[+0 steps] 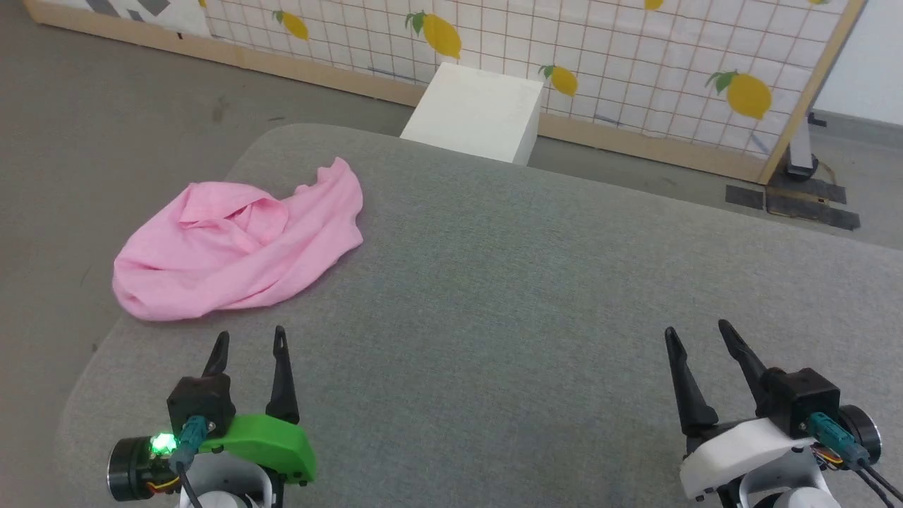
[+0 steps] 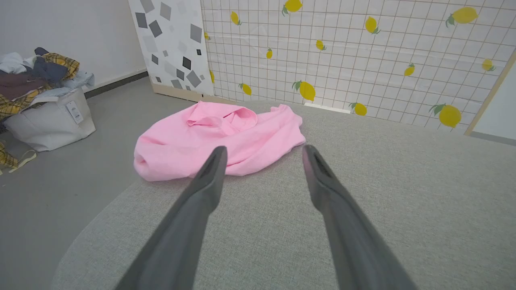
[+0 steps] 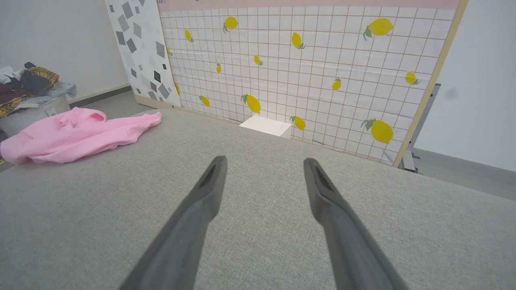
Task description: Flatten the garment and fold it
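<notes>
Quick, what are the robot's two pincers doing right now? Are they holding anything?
Left pincer: open, holding nothing.
Right pincer: open, holding nothing.

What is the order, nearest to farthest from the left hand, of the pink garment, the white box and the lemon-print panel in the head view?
1. pink garment: just ahead of the left hand, at the left edge of the grey surface.
2. white box: past the surface's far edge, ahead and to the right.
3. lemon-print panel: standing behind the box.
</notes>
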Motion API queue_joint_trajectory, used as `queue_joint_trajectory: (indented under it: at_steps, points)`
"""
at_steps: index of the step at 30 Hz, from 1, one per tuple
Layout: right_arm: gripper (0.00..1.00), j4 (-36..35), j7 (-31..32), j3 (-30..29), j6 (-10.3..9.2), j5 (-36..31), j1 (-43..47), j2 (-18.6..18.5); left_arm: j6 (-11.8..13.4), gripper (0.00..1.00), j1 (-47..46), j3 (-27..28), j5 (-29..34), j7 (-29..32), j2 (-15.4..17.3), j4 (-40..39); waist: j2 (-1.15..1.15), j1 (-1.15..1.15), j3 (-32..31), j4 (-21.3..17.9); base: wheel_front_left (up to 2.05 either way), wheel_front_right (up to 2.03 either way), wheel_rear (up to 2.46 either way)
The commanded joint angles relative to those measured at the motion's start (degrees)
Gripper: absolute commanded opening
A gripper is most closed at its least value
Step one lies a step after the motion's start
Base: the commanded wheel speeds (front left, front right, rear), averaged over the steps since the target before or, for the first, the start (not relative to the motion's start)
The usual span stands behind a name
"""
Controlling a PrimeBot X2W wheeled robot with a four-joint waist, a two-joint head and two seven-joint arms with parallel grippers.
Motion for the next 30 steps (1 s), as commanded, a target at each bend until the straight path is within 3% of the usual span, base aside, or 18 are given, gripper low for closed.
queue_joint_trajectory:
  at_steps: [1,30]
  points:
    - [1.00,0.4,-0.8,0.1,-0.04,0.4,-1.1,0.1,0.6,1.00,-0.3,0.0,-0.7,-0.6,0.6,0.4,0.00,0.00,-0.1,0.9,-0.01,-0.01,-0.01]
    - [1.00,4.0,-4.3,-0.3,-0.06,2.9,-1.5,0.1,3.1,1.00,-0.7,-0.9,-3.9,-4.0,1.7,2.8,0.00,0.00,0.1,10.1,0.00,0.00,0.00]
